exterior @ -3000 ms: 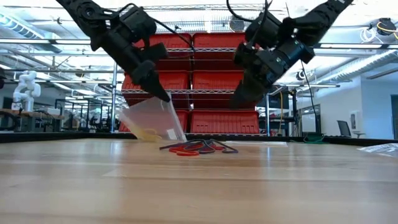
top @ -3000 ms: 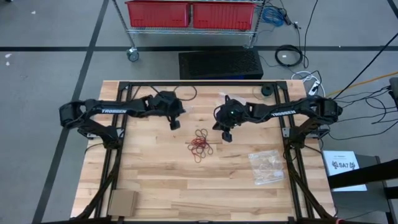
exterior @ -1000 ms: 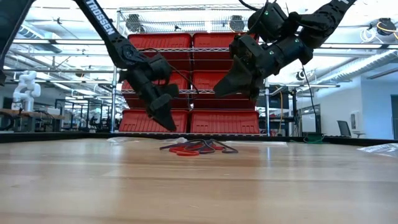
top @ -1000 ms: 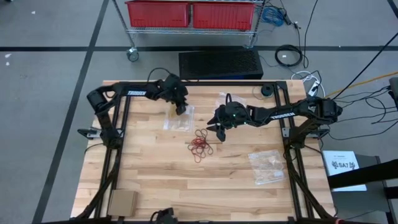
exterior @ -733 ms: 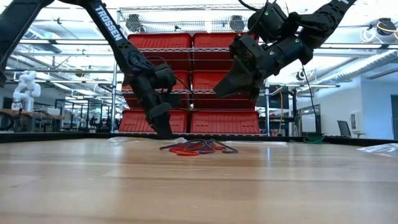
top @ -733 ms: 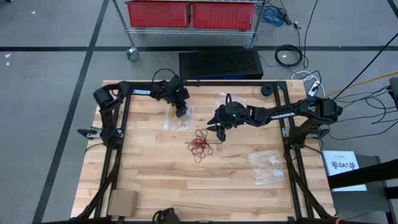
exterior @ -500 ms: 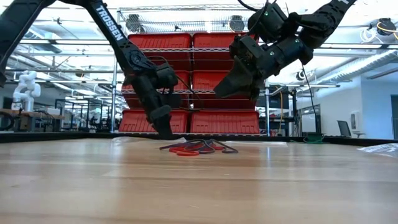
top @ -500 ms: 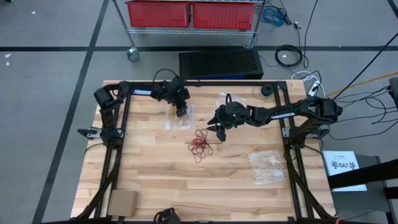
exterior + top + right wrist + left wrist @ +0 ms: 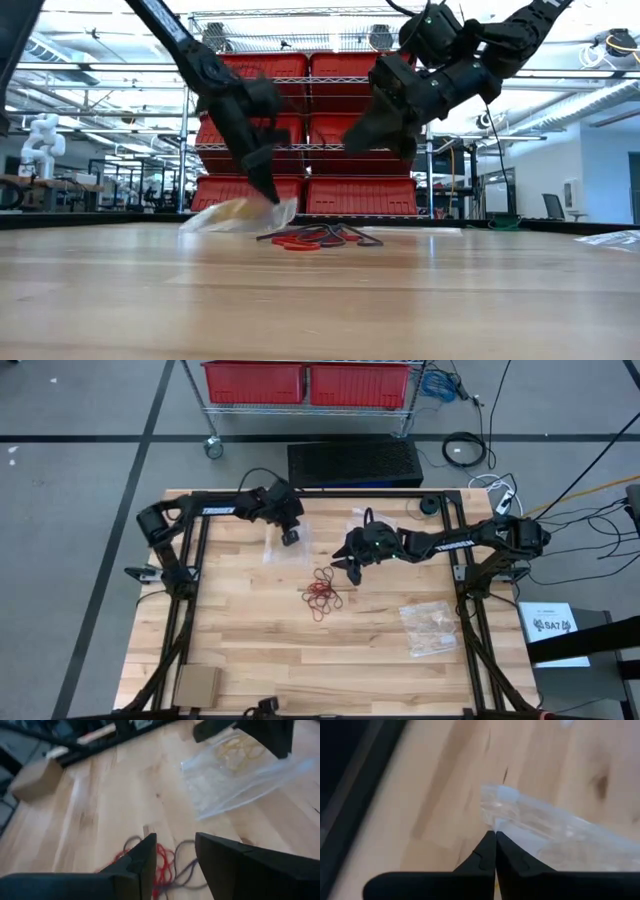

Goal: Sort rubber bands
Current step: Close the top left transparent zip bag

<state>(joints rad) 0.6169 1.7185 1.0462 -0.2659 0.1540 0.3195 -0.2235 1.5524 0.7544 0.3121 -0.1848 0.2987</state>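
Observation:
A heap of red and dark rubber bands (image 9: 322, 592) lies on the wooden table, also seen in the low view (image 9: 320, 237) and below my right fingers (image 9: 160, 865). Left of and beyond the heap is a clear plastic bag (image 9: 280, 550) with yellowish bands inside (image 9: 240, 745). My left gripper (image 9: 290, 538) is shut on it. My right gripper (image 9: 347, 567) hangs open above the table, just beyond and right of the heap, its fingers (image 9: 145, 855) with nothing between them. My left gripper pinches the clear bag's edge (image 9: 496, 822) between its two fingertips. The fingers slant down from above. That edge (image 9: 280, 208) is lifted off the table, and the bag slopes down from it to its other end (image 9: 195, 226), which rests on the wood.
A second clear bag (image 9: 430, 625) with bands lies flat near the table's right edge. A small cardboard box (image 9: 197, 685) sits at the near left corner. The black frame rails (image 9: 320, 495) run along the table's far edge and sides. Bare wood lies in front of the heap.
My left gripper has dropped onto the clear bag, shut on its edge, then risen. That edge has come up off the table while the bag's other end has stayed down. My right gripper has risen a little, shifted slightly and opened partway.

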